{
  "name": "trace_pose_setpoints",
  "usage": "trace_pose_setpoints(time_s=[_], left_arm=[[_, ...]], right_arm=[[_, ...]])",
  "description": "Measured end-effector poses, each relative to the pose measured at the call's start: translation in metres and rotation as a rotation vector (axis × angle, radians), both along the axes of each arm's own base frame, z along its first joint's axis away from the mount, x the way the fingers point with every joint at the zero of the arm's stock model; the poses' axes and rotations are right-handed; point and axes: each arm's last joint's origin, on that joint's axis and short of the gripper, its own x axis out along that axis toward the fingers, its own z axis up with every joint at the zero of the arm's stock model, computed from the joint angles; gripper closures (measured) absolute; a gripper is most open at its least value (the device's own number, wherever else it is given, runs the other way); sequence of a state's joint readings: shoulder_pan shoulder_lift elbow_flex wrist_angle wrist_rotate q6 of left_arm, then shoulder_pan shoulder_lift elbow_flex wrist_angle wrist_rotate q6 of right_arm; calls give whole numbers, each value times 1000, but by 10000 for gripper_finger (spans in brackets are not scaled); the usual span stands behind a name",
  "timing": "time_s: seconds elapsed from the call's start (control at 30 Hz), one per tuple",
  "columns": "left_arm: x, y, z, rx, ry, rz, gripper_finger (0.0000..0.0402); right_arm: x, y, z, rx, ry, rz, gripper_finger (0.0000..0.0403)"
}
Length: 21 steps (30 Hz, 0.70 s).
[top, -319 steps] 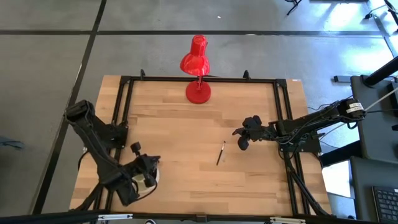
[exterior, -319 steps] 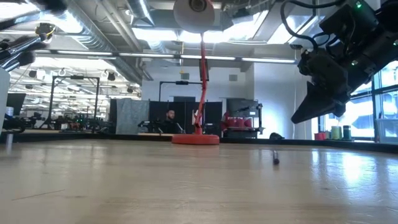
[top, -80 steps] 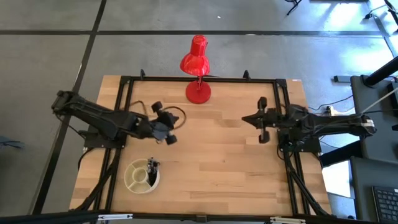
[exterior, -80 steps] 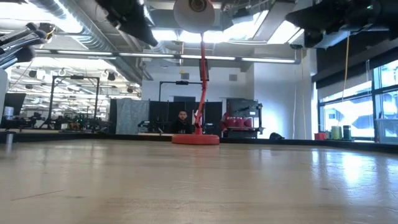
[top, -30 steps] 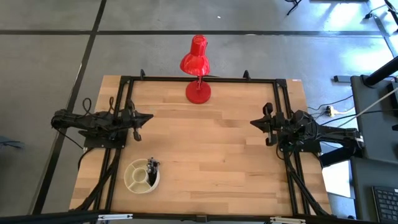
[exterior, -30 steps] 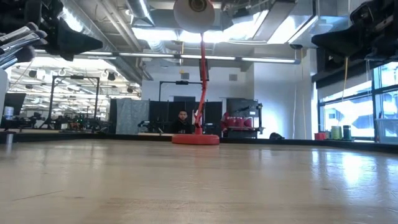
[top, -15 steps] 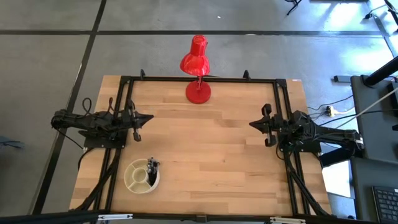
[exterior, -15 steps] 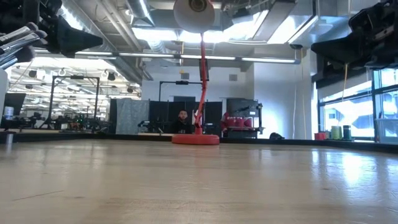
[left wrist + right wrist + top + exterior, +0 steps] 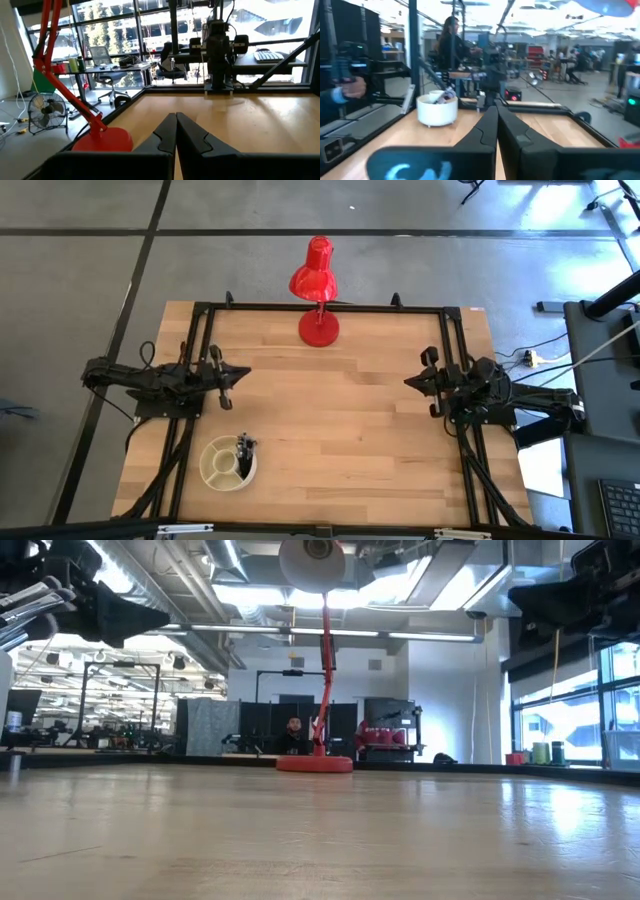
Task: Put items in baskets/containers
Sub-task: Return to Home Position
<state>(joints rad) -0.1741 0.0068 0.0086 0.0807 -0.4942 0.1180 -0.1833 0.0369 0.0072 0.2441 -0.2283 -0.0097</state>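
The cream round dish [image 9: 222, 465] stands near the table's front left, and in the right wrist view [image 9: 437, 111] too. Dark makeup brushes [image 9: 244, 450] stand bunched in one of its compartments, their tips showing above the rim [image 9: 445, 96]. My left gripper [image 9: 245, 373] hovers shut and level at the left side, above the table and farther back than the dish [image 9: 175, 120]. My right gripper [image 9: 407, 383] hovers shut at the right side, pointing toward the table's left [image 9: 496, 112]. Both hold nothing.
A red desk lamp stands with its round base [image 9: 319, 330] at the middle of the far edge, its head [image 9: 315, 275] hanging beyond the table. A black frame [image 9: 320, 308] runs along the table's sides. Bare wood lies between the arms. A person [image 9: 451, 37] shows beyond the table.
My right gripper has risen and tipped well upward at its fingertips, still shut. The dish and the brushes have kept still.
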Motion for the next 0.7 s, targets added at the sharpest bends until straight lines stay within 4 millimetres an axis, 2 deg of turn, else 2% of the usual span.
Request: trace_pose_setpoints(time_s=[0.3, 0.43, 0.7], left_arm=[[0, 5, -1, 14, 10, -3, 398], [1, 7, -2, 12, 22, -10, 398], [4, 10, -6, 17, 68, 13, 398]], right_arm=[[1, 0, -3, 15, 37, 15, 393], [0, 2, -1, 10, 9, 78, 393], [1, 2, -9, 31, 96, 83, 393]])
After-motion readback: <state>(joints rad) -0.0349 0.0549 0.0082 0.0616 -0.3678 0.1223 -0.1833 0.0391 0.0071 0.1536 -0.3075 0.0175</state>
